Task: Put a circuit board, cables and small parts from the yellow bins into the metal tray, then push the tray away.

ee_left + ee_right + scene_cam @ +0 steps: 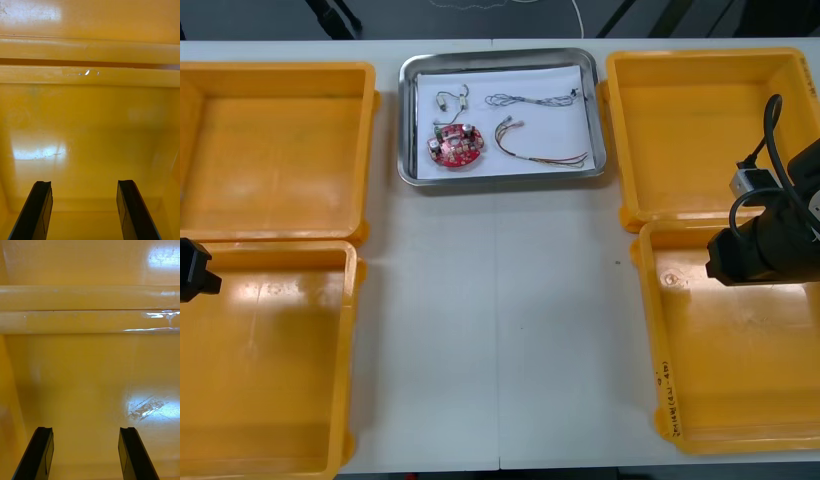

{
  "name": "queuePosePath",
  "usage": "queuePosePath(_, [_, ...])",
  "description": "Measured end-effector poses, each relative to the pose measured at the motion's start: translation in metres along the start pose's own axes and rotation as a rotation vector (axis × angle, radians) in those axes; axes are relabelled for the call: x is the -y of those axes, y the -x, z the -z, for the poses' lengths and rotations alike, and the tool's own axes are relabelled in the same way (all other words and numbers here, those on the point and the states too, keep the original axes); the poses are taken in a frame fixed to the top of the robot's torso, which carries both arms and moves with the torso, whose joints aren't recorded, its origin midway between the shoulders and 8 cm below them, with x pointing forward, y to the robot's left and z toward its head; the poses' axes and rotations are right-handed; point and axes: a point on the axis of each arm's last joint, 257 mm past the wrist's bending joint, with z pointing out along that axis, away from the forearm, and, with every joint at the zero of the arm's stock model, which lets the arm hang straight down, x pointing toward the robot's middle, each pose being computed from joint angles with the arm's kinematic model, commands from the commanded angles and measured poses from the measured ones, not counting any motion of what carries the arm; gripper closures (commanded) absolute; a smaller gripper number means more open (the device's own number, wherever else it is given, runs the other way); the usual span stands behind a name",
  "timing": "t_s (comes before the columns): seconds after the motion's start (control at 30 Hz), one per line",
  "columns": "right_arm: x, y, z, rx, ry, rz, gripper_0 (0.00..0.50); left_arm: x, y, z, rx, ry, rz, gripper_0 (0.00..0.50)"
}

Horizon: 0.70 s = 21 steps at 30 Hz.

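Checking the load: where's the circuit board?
Front view: the circuit board lies in the near-left corner of the metal tray, left of the red and yellow cable.

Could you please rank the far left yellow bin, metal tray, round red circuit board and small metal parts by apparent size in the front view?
1. far left yellow bin
2. metal tray
3. round red circuit board
4. small metal parts
All lie similarly far, so the order holds.

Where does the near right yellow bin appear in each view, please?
Front view: near right bin, lower right, under the right gripper.
Right wrist view: its floor beyond the open fingers.
Left wrist view: the near left bin instead.
Landmark: its rim against the far right bin.
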Motion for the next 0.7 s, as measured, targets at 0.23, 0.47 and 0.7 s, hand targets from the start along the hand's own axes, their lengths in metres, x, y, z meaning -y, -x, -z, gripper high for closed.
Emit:
queuePosePath(0.23, [0.0000,0.0000,0.0000,0.000,0.000,0.000,0.000,0.0000,0.0000,0.0000,0.000,0.000,0.000,0.000])
queuePosePath(0.47, [0.0000,0.0000,0.0000,0.000,0.000,0.000,0.000,0.0000,0.0000,0.0000,0.000,0.000,0.000,0.000])
queuePosePath(0.7, [0.0000,0.0000,0.0000,0.000,0.000,0.000,0.000,0.0000,0.0000,0.0000,0.000,0.000,0.000,0.000])
